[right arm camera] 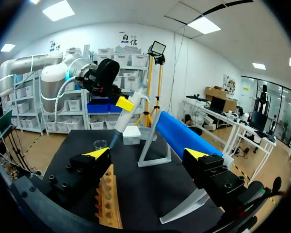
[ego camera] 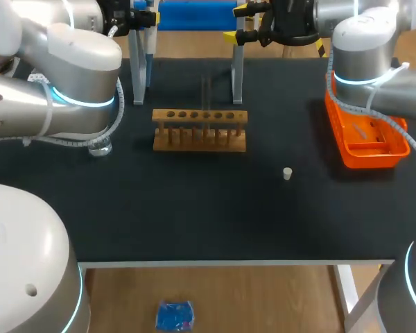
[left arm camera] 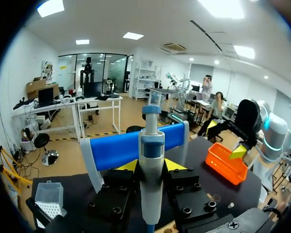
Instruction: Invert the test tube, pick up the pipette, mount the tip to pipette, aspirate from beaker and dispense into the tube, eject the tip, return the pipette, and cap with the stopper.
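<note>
My left gripper (left arm camera: pixel 151 166) is shut on the white and blue pipette (left arm camera: pixel 151 160), which stands upright between its yellow tips in front of the blue pipette stand (left arm camera: pixel 131 148). In the right wrist view the left gripper (right arm camera: pixel 117 97) holds the pipette (right arm camera: pixel 127 115) high over the table's far end, above the beaker (right arm camera: pixel 101 144) and the tip box (right arm camera: pixel 132 135). My right gripper (right arm camera: pixel 148 153) is open and holds nothing, above the wooden tube rack (right arm camera: pixel 106 199). A thin test tube (ego camera: pixel 206 89) stands in the rack (ego camera: pixel 200 130). The white stopper (ego camera: pixel 287 173) lies on the mat.
An orange tray (ego camera: pixel 367 142) sits at the table's right edge under my right arm. The beaker (ego camera: pixel 100 147) is half hidden under my left arm. The stand's white legs (ego camera: pixel 237 73) rise behind the rack. The tip box (left arm camera: pixel 48 199) lies beside the stand.
</note>
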You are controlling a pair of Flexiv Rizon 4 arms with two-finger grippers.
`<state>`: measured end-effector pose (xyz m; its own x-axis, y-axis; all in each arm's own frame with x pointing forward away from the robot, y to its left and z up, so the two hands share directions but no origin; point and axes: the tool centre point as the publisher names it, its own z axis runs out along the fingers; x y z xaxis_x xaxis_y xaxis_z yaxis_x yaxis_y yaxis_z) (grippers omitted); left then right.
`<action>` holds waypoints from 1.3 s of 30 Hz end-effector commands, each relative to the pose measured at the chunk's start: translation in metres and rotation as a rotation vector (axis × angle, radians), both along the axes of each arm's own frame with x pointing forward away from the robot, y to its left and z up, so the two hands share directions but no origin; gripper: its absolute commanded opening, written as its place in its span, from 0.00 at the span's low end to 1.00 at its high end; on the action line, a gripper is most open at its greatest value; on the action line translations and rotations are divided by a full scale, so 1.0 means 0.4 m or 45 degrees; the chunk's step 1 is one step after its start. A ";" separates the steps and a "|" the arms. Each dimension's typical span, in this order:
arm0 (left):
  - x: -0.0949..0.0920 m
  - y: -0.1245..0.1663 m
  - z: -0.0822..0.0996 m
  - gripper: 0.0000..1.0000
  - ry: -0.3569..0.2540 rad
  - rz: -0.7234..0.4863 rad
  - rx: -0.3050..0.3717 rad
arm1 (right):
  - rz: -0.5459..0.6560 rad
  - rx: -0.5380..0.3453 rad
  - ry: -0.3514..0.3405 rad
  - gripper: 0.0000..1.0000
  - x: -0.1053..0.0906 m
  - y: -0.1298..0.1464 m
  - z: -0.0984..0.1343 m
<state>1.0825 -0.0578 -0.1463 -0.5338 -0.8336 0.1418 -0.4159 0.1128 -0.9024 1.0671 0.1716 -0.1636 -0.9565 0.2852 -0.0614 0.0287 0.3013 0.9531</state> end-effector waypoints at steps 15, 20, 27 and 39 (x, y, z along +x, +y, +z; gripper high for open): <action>0.069 0.010 -0.026 0.00 0.030 0.179 0.049 | 0.002 -0.002 0.003 1.00 0.000 -0.002 0.001; 0.083 0.019 -0.031 0.00 0.037 0.219 0.050 | 0.002 -0.002 0.003 1.00 0.000 -0.002 0.001; 0.102 0.027 -0.041 0.00 0.044 0.271 0.058 | 0.002 -0.002 0.003 1.00 0.000 -0.002 0.001; 0.156 0.034 -0.038 0.00 0.041 0.345 0.083 | 0.002 -0.002 0.003 1.00 0.000 -0.002 0.001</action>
